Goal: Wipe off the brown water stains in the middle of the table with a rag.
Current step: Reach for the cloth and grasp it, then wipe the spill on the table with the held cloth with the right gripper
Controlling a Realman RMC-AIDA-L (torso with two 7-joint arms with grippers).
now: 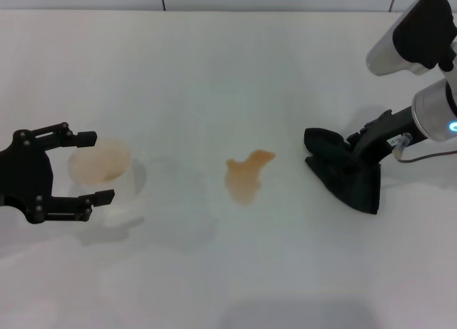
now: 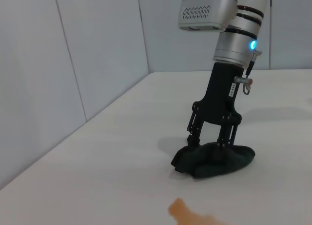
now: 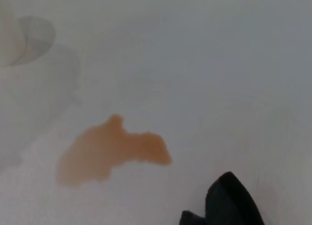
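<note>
Head view: your right gripper [image 1: 348, 160] pinches a crumpled black rag [image 1: 346, 175] down on the smooth white table [image 1: 228, 65]. The lobed, translucent brown water stain lies unwiped, toward the table's middle from the claw. Next, likely sweep the cloth across. Your left gripper [image 1: 91, 168] idles wide around a translucent cup [image 1: 99, 163].
</note>
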